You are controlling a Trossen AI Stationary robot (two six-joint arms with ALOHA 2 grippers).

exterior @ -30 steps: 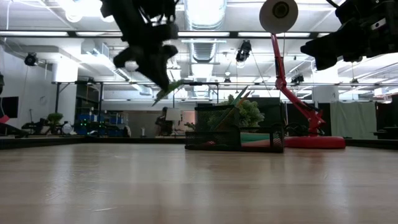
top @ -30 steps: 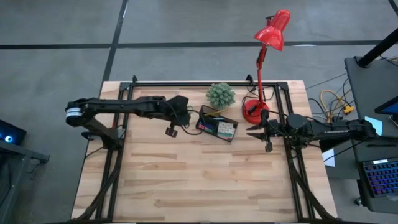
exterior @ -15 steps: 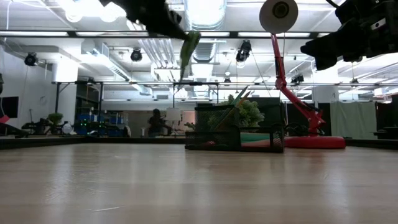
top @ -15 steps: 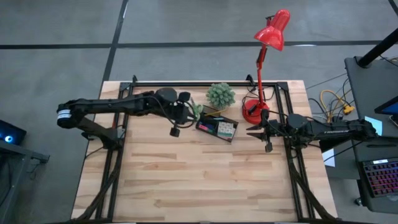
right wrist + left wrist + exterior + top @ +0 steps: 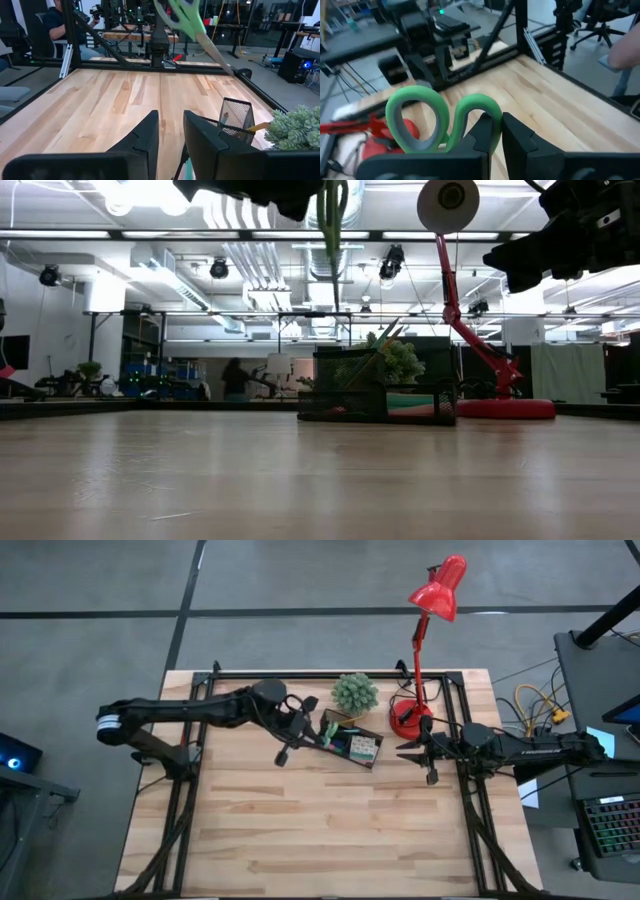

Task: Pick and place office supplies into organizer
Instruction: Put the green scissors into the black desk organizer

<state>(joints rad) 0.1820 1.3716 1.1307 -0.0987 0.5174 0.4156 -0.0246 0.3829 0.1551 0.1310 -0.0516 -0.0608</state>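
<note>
The left hand [image 5: 308, 727] is shut tight on the green scissors [image 5: 325, 728]. It holds them up in the air, just over the end of the black organizer [image 5: 351, 745] on the desk [image 5: 300, 830]. The blades point down. The right hand [image 5: 408, 752] waits near the red lamp [image 5: 420, 650], open a little, holding nothing.

1. A red desk lamp [image 5: 420, 650] stands at the wooden table's [image 5: 320, 830] upper right.
2. A spiky green potted plant [image 5: 355, 693] sits top centre.
3. A keyboard [image 5: 612, 825] glows at lower right.
</note>
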